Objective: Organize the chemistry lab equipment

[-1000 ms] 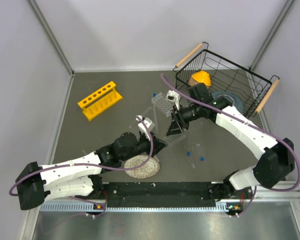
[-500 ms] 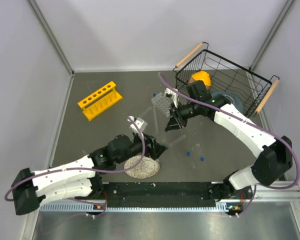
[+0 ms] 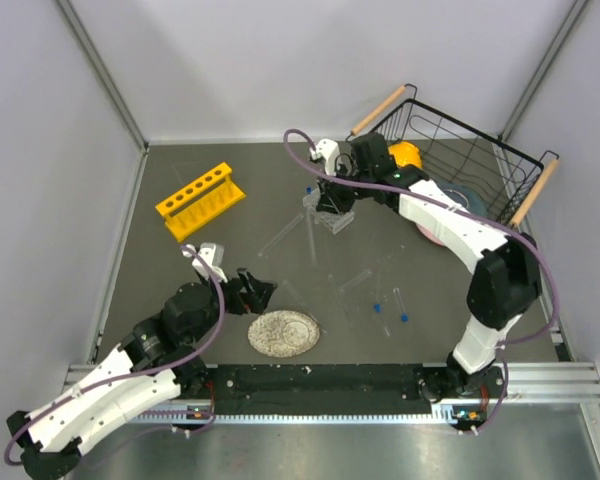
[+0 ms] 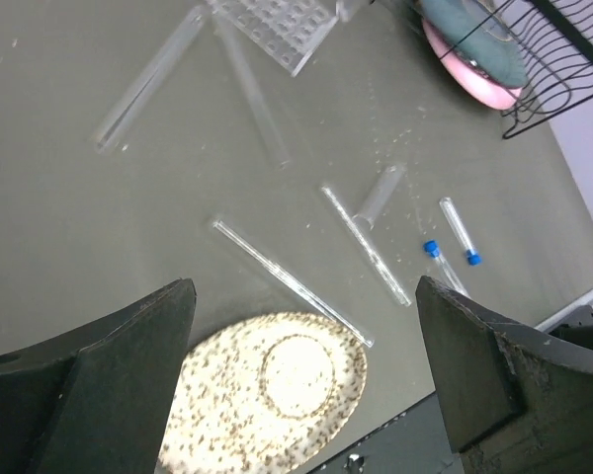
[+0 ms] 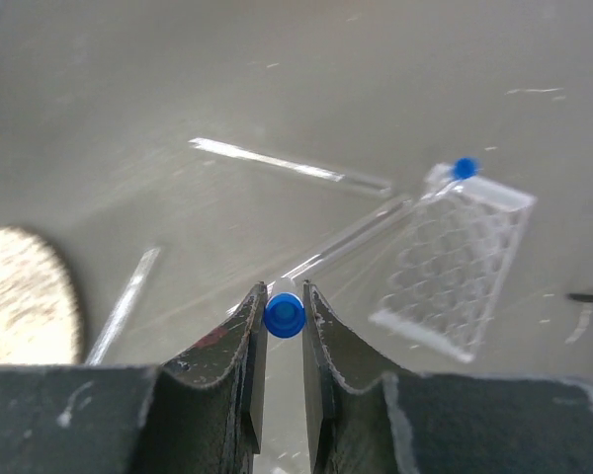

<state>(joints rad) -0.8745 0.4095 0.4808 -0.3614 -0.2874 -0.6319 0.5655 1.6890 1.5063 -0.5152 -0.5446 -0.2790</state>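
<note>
Forward, right tool [image 5: 284, 299] around blue-capped vial [image 5: 284, 316]

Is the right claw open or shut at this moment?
Shut: the right claw grips a blue-capped vial; in the right wrist view its two fingers press the blue cap from both sides.

We looked over all three views and honestly can't read any writing, labels, brands or numbers on anything. If there's print somewhere, it's too small or blurry for us to make out.
</note>
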